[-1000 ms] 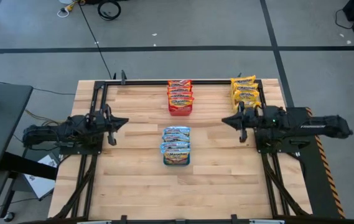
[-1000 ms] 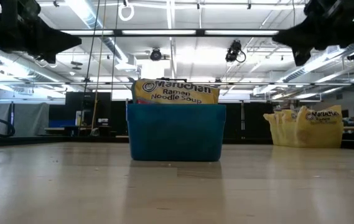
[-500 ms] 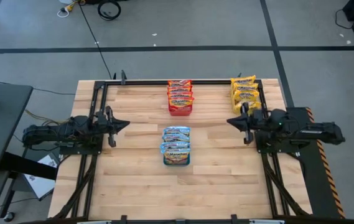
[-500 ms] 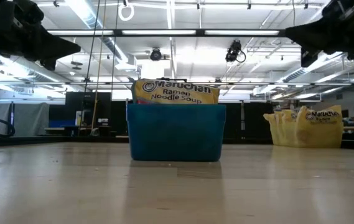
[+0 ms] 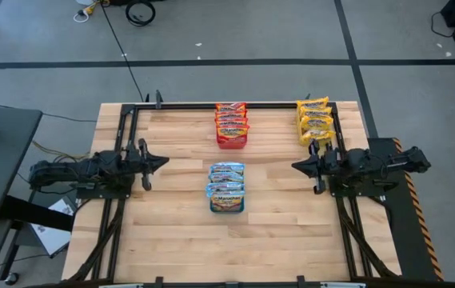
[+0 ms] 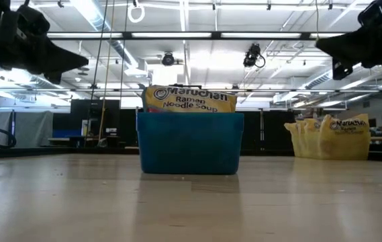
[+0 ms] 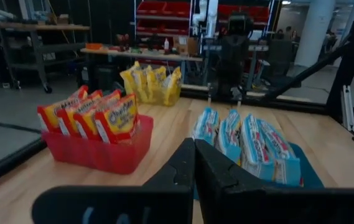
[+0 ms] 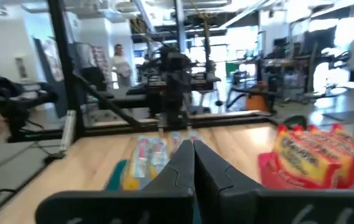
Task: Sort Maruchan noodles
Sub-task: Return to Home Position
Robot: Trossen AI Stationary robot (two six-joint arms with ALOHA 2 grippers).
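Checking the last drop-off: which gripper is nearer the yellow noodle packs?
Right. The right gripper is close beside the yellow noodle packs, near the right side of the table; the left gripper is far across, at its left side.

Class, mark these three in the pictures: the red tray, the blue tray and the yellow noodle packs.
red tray [image 7: 105, 155], left wrist view, on its front wall.
blue tray [image 6: 189, 144], low view, middle of its near wall.
yellow noodle packs [image 5: 315, 122], high view, on a middle pack.
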